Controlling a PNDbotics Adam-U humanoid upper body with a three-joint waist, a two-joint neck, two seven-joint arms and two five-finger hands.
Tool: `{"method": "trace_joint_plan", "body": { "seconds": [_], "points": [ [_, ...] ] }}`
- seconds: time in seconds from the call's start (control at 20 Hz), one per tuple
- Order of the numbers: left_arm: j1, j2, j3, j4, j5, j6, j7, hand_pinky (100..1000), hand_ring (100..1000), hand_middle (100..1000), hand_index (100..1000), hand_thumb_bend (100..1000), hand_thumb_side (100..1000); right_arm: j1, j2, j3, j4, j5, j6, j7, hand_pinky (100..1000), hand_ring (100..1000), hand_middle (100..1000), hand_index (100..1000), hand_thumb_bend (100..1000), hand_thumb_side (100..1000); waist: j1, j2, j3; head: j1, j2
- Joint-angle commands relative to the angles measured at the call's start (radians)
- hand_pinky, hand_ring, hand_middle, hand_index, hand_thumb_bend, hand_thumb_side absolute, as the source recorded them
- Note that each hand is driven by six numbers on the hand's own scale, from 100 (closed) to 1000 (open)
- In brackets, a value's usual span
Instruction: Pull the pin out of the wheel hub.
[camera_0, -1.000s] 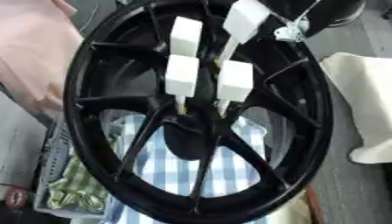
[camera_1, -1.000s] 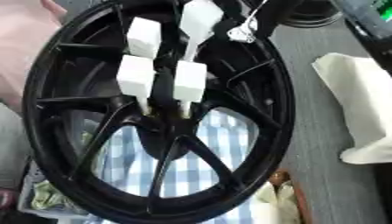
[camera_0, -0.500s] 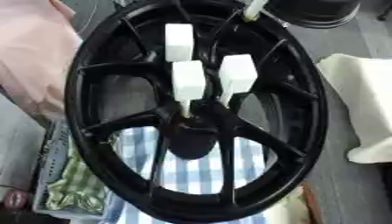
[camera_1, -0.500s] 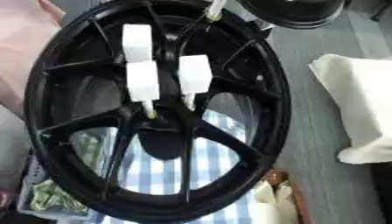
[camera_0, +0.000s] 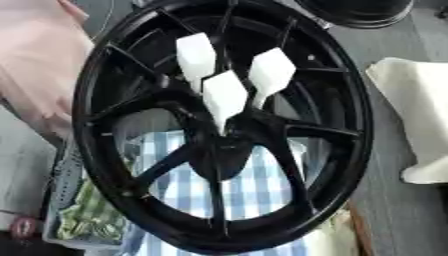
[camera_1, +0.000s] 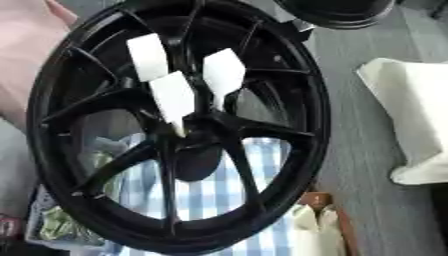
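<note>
Neither of my hands shows in either view, so I cannot tell whether they are released or grasping anything. The black wheel (camera_0: 223, 125) fills the view, lying roughly flat, its hub (camera_0: 220, 150) at the centre where the spokes meet. Three white pins (camera_0: 225, 97) stick up from the hub area, close together, the near one right over the centre.

The risk I see: reaching in blind, I could knock the wrong pin, or push the wheel so it turns or shifts. The spokes crowd the pins and leave narrow gaps for my fingers. A blue checked cloth (camera_0: 254, 195) lies under the wheel, a pink cloth (camera_0: 39, 65) on the left, and another dark rim (camera_0: 359, 12) sits at the far edge.
</note>
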Motion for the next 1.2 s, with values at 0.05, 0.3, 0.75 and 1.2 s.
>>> {"method": "trace_joint_plan", "body": {
  "seconds": [0.05,0.3,0.75,1.2],
  "points": [
    [0.001,0.049,0.024,-0.006,-0.005,-0.005,0.009,754,811,791,837,513,697,0.031,-0.048,-0.058,0.073,0.078,0.022,-0.056,785,690,340,467,116,100,0.006,-0.030,-0.004,0.010,0.004],
    [0.003,0.049,0.025,-0.006,-0.009,-0.004,0.010,754,812,791,838,492,703,0.082,-0.028,-0.074,0.128,0.171,0.054,-0.038,854,885,801,801,209,100,0.013,-0.034,-0.010,0.011,0.006],
    [0.001,0.046,0.024,-0.004,-0.006,-0.004,0.014,754,813,791,838,492,703,0.080,-0.004,-0.097,0.146,0.179,0.075,-0.059,866,921,864,840,243,100,0.015,-0.042,-0.019,0.011,0.009],
    [-0.007,0.044,0.022,-0.005,-0.003,-0.004,0.012,754,813,791,838,491,704,0.031,0.010,-0.084,0.045,0.107,0.055,-0.134,844,852,772,806,100,203,0.016,-0.044,-0.013,0.004,0.008]
  ]
}}
